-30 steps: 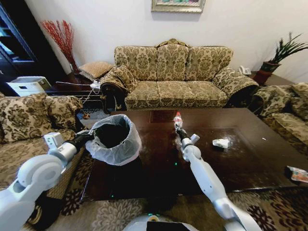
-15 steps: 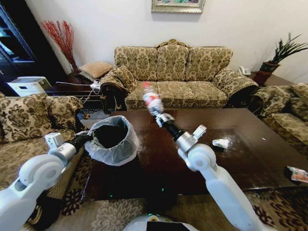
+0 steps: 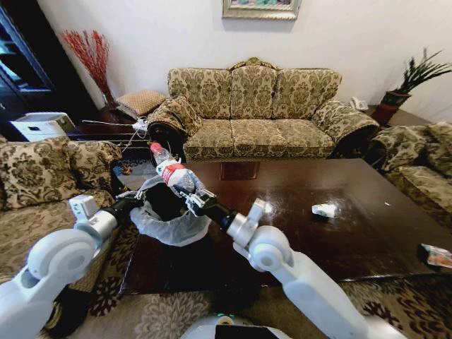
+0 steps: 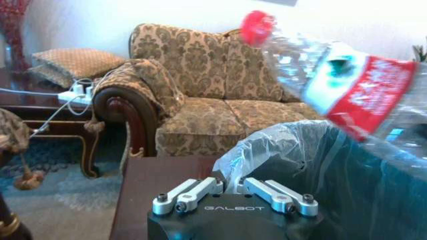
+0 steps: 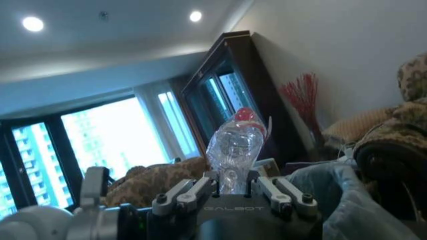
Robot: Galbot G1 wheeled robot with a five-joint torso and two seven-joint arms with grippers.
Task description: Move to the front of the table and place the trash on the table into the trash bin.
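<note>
A crushed clear bottle with a red cap and a red-white label is tilted over the trash bin. My right gripper is shut on its lower end. From the right wrist the bottle stands up between the fingers. The bin is dark, lined with a whitish bag, and sits at the left end of the dark wooden table. My left gripper is shut on the bag's rim, with the bottle hanging just above the bin's mouth. A white wrapper and a colourful packet lie on the table.
A patterned sofa stands behind the table, with armchairs at the left and right. A side table with cables is at the back left. Patterned carpet lies along the table's near edge.
My right arm has swung left, carrying the bottle from above the middle of the table to above the bin. The left arm has stayed at the bin's rim.
</note>
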